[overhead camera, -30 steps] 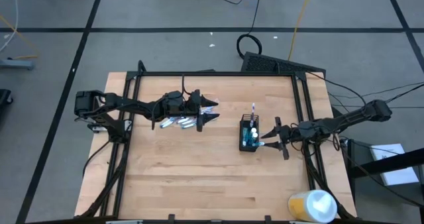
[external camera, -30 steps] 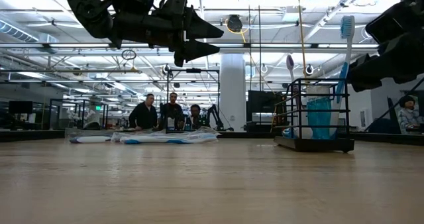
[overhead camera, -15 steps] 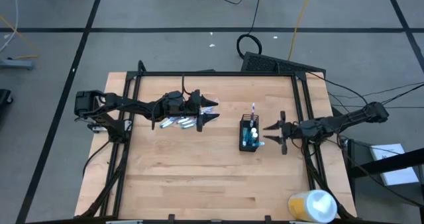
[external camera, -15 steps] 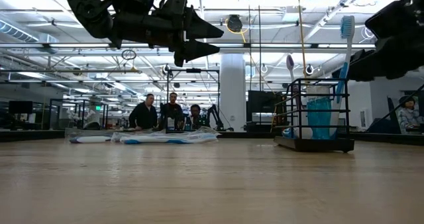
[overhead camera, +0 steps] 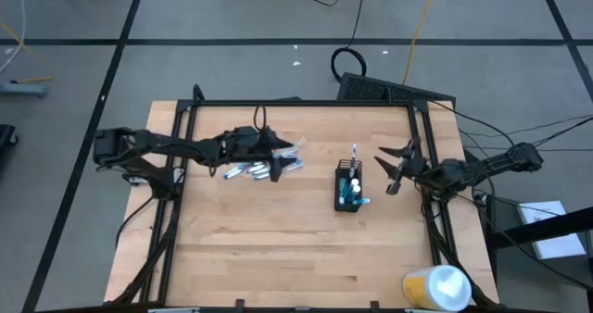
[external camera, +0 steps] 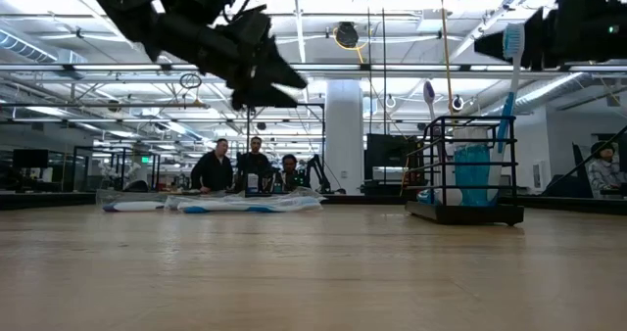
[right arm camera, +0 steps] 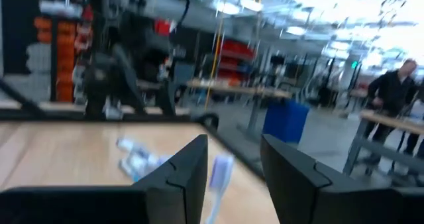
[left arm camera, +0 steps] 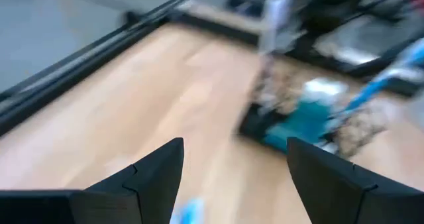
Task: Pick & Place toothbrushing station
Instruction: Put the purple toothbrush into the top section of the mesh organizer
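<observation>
Two end effectors are in view over the bench (overhead camera: 278,248), and neither is seen to hold anything. Starting at the left, the left end effector (overhead camera: 293,157) is poised above a loose heap of toothbrushes (overhead camera: 258,170) lying flat near the bench's far-left quarter; its fingers are spread apart with empty space between them in the left wrist view, so it is judged open but not lined up for the next pick. The heap is laid with its long axes roughly along the bench's width, which would suit a grip taken across a handle. In the low view the same pile (external camera: 216,203) is seen as a low flat strip on the wood.

Further right, the wire-mesh cup (overhead camera: 348,187) stands upright on the bench, well apart from the heap. A few toothbrushes are held in it with their long axes near vertical and bristle heads up; one blue-and-white brush (external camera: 511,71) rises well above the rim. A small tube (overhead camera: 352,186) is seen inside the cup, and another pale item lies just beside it. The upright stowing is presumably the station's intended arrangement.

At the far right, the right end effector (overhead camera: 397,165) is held near the bench's right edge, clear of the cup, its fingers parted and empty. A yellow-and-white roll (overhead camera: 435,286) sits at the near right corner.
</observation>
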{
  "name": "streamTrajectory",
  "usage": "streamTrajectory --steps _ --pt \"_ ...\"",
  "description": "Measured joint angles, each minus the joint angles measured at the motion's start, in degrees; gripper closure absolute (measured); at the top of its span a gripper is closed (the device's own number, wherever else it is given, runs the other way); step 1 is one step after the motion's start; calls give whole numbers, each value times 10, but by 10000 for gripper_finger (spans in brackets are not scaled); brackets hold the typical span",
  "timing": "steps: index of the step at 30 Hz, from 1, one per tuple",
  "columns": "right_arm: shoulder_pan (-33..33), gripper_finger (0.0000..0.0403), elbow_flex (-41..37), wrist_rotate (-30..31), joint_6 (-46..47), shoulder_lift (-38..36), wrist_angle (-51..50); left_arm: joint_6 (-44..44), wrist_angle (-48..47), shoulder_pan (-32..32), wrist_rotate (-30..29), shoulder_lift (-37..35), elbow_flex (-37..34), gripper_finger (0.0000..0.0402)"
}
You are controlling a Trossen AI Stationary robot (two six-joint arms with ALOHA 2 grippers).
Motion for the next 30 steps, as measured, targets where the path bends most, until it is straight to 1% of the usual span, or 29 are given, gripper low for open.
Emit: streamTrajectory --steps 4,8,12,14,16,19,25,30 --pt "0 273 0 0 -39 0 39 -23 -182 3 -73 -73 0 133" --pt "0 273 0 0 -56 0 44 -71 -389 3 -92 -136 0 133" --pt "0 273 1 -1 -55 0 44 -178 -579 2 -145 -168 0 133" --pt "0 273 1 -1 -54 0 43 -234 -654 3 -181 -171 0 133" --pt "0 273 1 -1 -54 0 43 -279 -702 3 -211 -170 -3 133" --pt "0 273 1 -1 -54 0 39 -300 -690 3 -220 -161 -19 133" --pt "0 273 1 -2 -41 0 33 -281 -601 3 -183 -136 -62 133" --pt "0 273 1 -2 -40 0 31 -284 -562 3 -181 -103 -78 133"
